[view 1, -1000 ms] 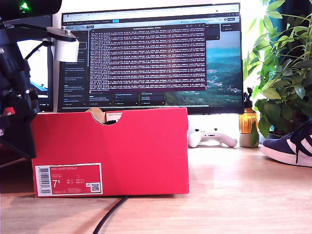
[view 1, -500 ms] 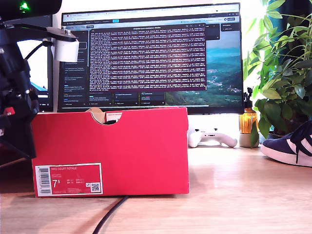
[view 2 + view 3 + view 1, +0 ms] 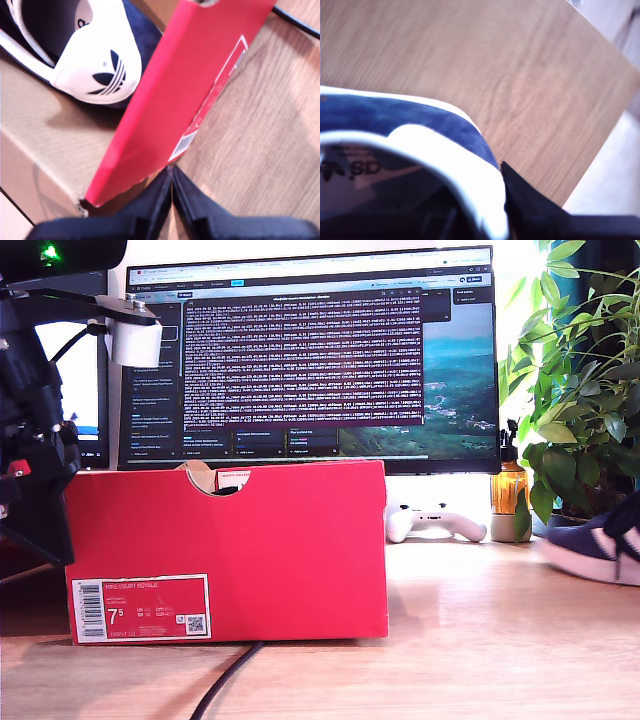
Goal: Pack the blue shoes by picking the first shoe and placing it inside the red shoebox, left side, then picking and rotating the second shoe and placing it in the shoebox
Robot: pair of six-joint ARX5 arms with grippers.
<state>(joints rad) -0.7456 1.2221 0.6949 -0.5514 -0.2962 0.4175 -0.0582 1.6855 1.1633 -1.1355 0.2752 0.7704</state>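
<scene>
Shoebox: red shoebox (image 3: pixel 226 550) stands on the wooden desk (image 3: pixel 480 640), lower left of the exterior view, its white label (image 3: pixel 140 608) facing the camera and a half-round notch in its top edge.
Shoe in box: one blue shoe (image 3: pixel 95 55) lies inside the shoebox on the brown floor; the first wrist view shows its white heel tab with a dark trefoil logo.
First gripper: my first gripper (image 3: pixel 171 192) has its dark fingers pressed together, closed on nothing, just outside the red wall of the shoebox (image 3: pixel 185 85) near a box corner, apart from the shoe in the box.
Shoe outside: second blue shoe (image 3: pixel 600 545) sits at the right edge of the exterior view, blurred, well apart from the shoebox.
Second gripper: my second gripper (image 3: pixel 485 210) is at the heel of the second blue shoe (image 3: pixel 405 120); one dark finger (image 3: pixel 530 205) lies against the outside of the white heel rim. The other finger is hidden, so whether it is clamped I cannot tell.
Background: monitor (image 3: pixel 310 360), plant (image 3: pixel 585 390) and white game controller (image 3: pixel 435 522) stand behind.
</scene>
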